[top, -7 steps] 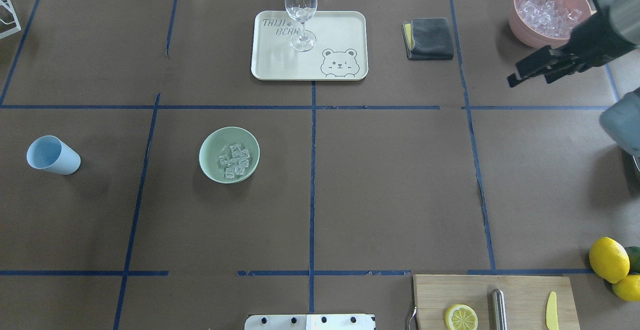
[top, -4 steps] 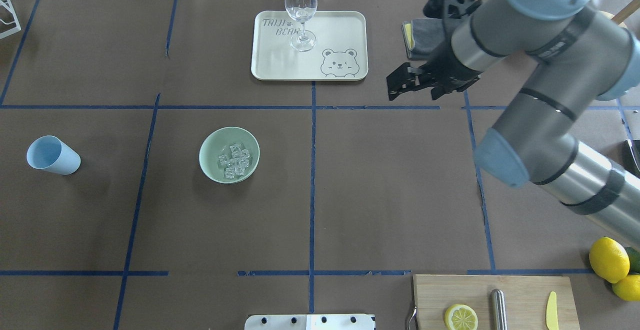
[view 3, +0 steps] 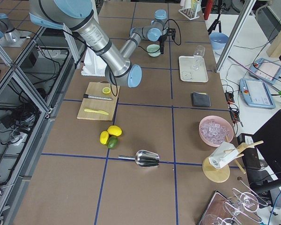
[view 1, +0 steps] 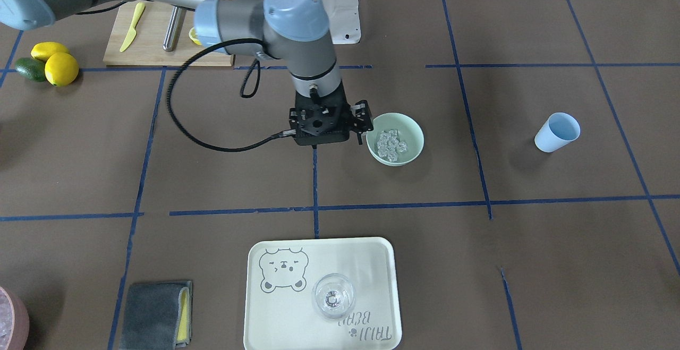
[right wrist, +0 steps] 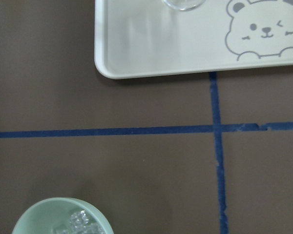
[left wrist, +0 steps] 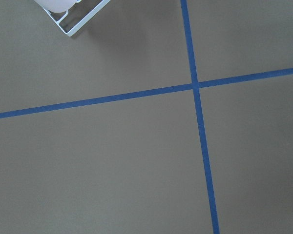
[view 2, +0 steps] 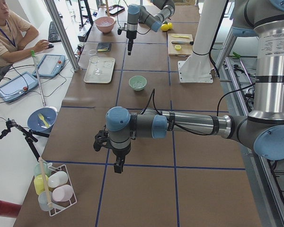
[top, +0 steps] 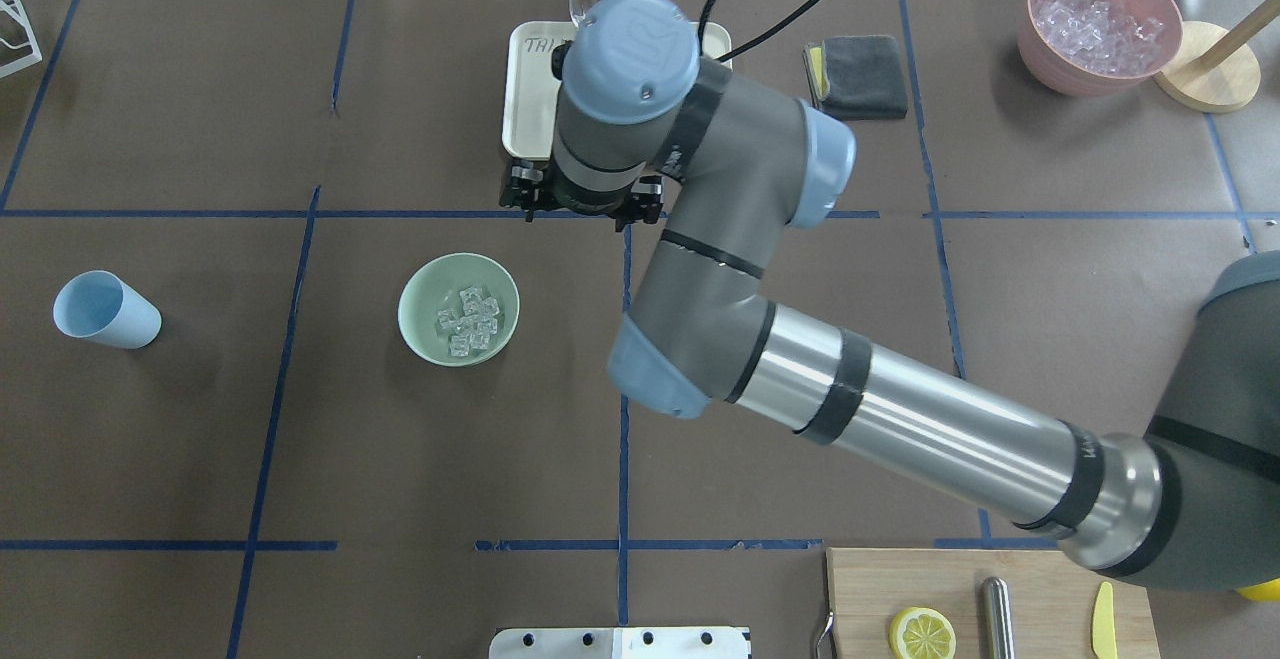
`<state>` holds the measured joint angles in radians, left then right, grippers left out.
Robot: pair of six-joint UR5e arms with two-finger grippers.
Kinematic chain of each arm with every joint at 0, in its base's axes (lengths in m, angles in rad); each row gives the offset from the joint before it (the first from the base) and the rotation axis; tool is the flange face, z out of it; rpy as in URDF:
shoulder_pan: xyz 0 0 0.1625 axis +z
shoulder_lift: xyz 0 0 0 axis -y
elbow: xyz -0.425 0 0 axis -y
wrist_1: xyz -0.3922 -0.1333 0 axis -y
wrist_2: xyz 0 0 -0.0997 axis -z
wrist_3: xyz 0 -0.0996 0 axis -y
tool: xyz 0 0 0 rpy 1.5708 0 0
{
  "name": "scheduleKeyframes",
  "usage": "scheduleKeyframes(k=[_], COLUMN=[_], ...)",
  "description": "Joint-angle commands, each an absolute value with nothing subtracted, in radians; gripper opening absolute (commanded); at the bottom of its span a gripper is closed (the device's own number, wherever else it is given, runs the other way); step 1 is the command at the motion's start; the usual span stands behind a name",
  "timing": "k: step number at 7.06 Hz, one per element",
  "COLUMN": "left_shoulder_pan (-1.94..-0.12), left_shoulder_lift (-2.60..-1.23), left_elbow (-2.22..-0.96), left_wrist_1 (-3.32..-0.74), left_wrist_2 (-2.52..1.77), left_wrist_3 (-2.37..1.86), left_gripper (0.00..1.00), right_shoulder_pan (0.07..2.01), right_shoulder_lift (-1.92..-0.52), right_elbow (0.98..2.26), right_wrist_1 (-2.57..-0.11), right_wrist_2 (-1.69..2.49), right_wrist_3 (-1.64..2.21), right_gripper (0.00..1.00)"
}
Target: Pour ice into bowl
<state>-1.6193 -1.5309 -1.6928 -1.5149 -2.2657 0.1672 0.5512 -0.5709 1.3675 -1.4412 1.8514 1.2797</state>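
The pale mint-green bowl [top: 458, 309] sits left of the table's middle and holds a handful of clear ice cubes [top: 468, 321]. It also shows in the front view [view 1: 396, 138] with the ice [view 1: 390, 143], and at the bottom edge of the right wrist view [right wrist: 58, 217]. The right arm reaches across the table. My right gripper [view 1: 325, 132] points straight down beside the bowl, apart from it, links spread open and empty. In the overhead view the right gripper [top: 585, 207] lies under its wrist. The light blue cup [top: 105, 309] is far left. My left gripper [view 2: 118, 166] shows only in the left side view; it is open and empty.
A cream bear tray [top: 520, 89] with a wine glass [view 1: 332, 297] lies just beyond the right gripper. A grey cloth [top: 860, 74] and the pink container of crushed ice [top: 1050, 69] are at the back right. A cutting board [top: 1040, 599] and lemons [view 1: 61, 68] are near the robot.
The right arm has swung from the pink container at the far right, leftward across the table, to the tray's near edge by the bowl. Bowl, ice and cup have not moved.
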Motion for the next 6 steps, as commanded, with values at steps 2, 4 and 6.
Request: scheduleKeyframes(k=[2, 4, 6], left_shoulder_pan=[-1.617, -1.615, -1.614], left_shoulder_lift=[-1.529, -1.529, -1.529], left_elbow=[-1.69, -1.687, -1.687], left_wrist_1=[-1.531, -1.531, -1.532], left_wrist_2=[-2.267, -2.269, -2.269], left_wrist_3=[0.167, 0.167, 0.169], left_gripper=[1.0, 1.0, 1.0], right_shoulder_pan=[0.437, 0.416, 0.417], right_shoulder_lift=[-0.477, -0.485, -0.486], right_elbow=[1.102, 1.097, 1.103], right_wrist_1=[-1.275, -1.276, -1.276], right_wrist_2=[1.707, 1.709, 1.709], right_wrist_3=[1.318, 1.328, 1.324], right_gripper=[0.95, 0.11, 0.0])
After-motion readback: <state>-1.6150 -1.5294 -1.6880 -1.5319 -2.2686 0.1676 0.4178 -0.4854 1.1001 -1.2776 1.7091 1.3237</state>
